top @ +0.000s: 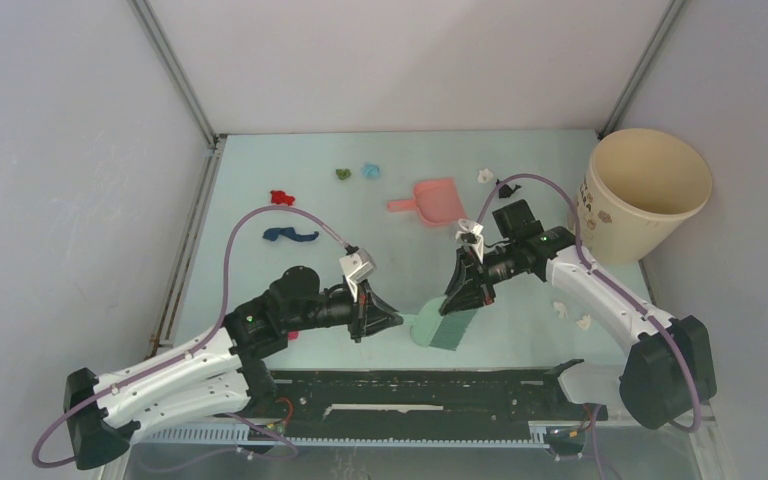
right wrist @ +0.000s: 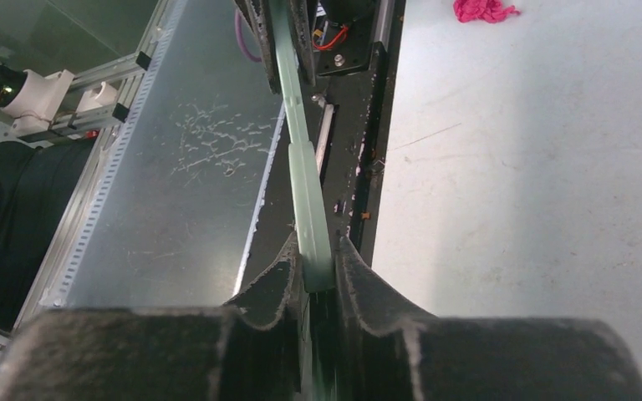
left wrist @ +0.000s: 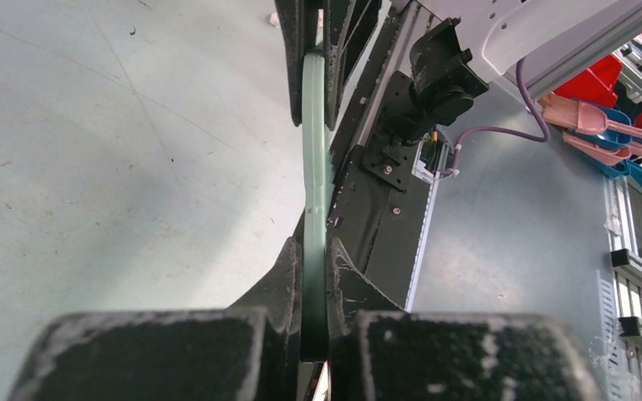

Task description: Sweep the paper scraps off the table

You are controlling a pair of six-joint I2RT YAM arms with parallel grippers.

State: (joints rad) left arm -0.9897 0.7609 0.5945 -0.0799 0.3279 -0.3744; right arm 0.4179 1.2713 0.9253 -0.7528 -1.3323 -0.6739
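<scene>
Both grippers are shut on the teal-green hand brush [top: 442, 328], which is held well above the table [top: 260, 280] near its front middle. My left gripper [top: 396, 320] holds its left end and my right gripper [top: 458, 305] holds it from the side. In the left wrist view the brush [left wrist: 313, 167] runs edge-on between my left gripper's [left wrist: 313, 280] fingers. The right wrist view shows the brush [right wrist: 301, 167] the same way in my right gripper [right wrist: 318, 261]. Paper scraps lie apart: red [top: 281, 197], dark blue [top: 290, 235], green [top: 342, 173], light blue [top: 370, 170], white [top: 485, 175], magenta [right wrist: 483, 8].
The salmon-pink dustpan [top: 432, 200] lies at the back middle. A cream bucket [top: 648, 195] stands at the back right corner. Two more white scraps [top: 572, 315] lie beside the right arm. A black rail [top: 420, 390] runs along the near edge.
</scene>
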